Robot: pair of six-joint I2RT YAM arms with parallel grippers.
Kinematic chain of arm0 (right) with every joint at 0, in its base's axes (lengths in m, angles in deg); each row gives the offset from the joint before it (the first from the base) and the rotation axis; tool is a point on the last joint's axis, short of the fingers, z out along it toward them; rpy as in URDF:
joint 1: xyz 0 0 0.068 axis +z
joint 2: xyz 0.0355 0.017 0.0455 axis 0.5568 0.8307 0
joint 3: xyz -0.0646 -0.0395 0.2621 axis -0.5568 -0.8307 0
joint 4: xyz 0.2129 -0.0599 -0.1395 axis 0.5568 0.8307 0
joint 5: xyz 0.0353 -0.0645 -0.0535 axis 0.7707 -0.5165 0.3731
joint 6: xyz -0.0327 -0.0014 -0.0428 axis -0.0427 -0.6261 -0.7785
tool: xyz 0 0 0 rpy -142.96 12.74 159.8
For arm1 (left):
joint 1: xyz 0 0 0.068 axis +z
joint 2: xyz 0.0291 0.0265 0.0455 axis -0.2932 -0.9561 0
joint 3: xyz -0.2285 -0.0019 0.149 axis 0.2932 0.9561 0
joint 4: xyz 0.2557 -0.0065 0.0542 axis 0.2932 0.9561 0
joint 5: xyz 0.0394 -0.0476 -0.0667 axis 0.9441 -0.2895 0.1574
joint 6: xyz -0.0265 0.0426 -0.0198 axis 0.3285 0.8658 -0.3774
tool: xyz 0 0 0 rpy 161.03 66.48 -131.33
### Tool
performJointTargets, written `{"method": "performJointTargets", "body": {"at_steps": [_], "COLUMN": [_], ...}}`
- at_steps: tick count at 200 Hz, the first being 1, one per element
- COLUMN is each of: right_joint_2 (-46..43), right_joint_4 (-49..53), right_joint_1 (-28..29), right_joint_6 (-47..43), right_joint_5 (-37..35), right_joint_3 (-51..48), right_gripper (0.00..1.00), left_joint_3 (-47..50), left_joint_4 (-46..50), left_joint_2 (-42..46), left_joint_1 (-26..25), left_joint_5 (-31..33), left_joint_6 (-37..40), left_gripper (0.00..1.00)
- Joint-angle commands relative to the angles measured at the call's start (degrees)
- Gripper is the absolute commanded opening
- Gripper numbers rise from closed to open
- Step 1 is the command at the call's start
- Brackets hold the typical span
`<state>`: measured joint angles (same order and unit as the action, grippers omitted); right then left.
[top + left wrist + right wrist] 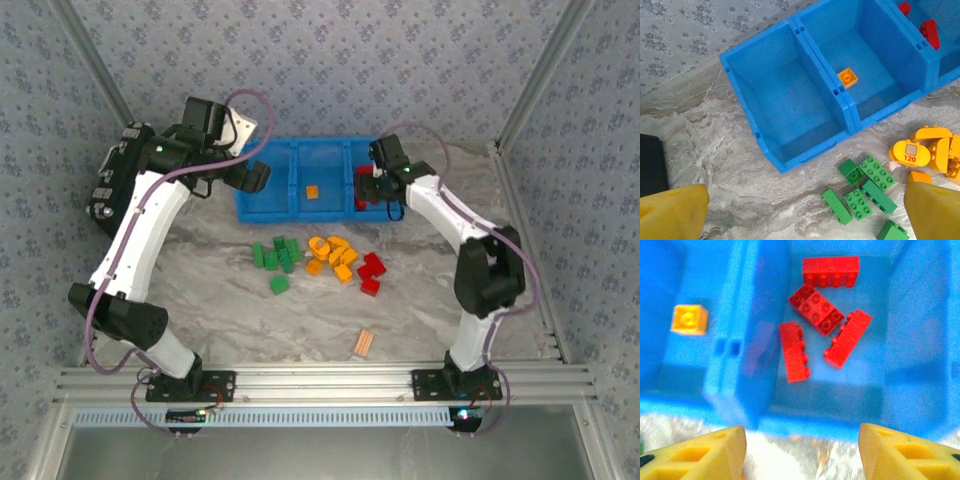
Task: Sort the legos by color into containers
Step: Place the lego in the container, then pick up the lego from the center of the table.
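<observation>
Our right fingers [700, 450] gape empty over four red legos [815, 307] in the right compartment [910, 330] of the blue bin [262, 205], our left fingers [670, 210] even wider by its left end — among the crowded loose legos [335, 252] before the bin we risk pinching two colours.

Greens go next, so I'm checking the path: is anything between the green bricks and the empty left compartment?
Nothing loose. The green bricks lie on bare table just before the left compartment; only its own front wall rises between them, so they must be lifted over it.
</observation>
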<state>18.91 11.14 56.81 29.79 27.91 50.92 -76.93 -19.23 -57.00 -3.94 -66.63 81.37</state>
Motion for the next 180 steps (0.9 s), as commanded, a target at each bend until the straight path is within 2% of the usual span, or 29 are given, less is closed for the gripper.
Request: {"method": "performJointTargets", "body": {"at_steps": [1, 62, 105, 180], "right_joint_2": [-4.72, -11.41, -8.48, -2.94], "right_joint_4": [-0.61, -5.28, -6.37, -9.13], "right_joint_1": [0.98, 8.05, 9.56, 9.38], "right_joint_6": [-0.67, 2.73, 4.43, 4.21], "right_joint_5": [0.96, -2.36, -4.57, -4.53], "right_joint_3": [-6.69, -22.75, -25.86, -28.6], "right_gripper": [0.62, 0.64, 0.64, 0.64], "left_joint_3": [-0.83, -1.49, -5.57, -6.32], "left_joint_4": [-0.62, -0.96, 0.72, 1.94], "left_joint_2": [2.17, 1.57, -1.26, -2.49], "left_joint_1": [0.34, 0.34, 0.25, -0.4], "left_joint_5": [-0.29, -0.59, -2.22, -1.09], "left_joint_6": [0.45, 0.31, -0.51, 0.36], "left_gripper": [1.0, 1.0, 1.0, 1.0]}}
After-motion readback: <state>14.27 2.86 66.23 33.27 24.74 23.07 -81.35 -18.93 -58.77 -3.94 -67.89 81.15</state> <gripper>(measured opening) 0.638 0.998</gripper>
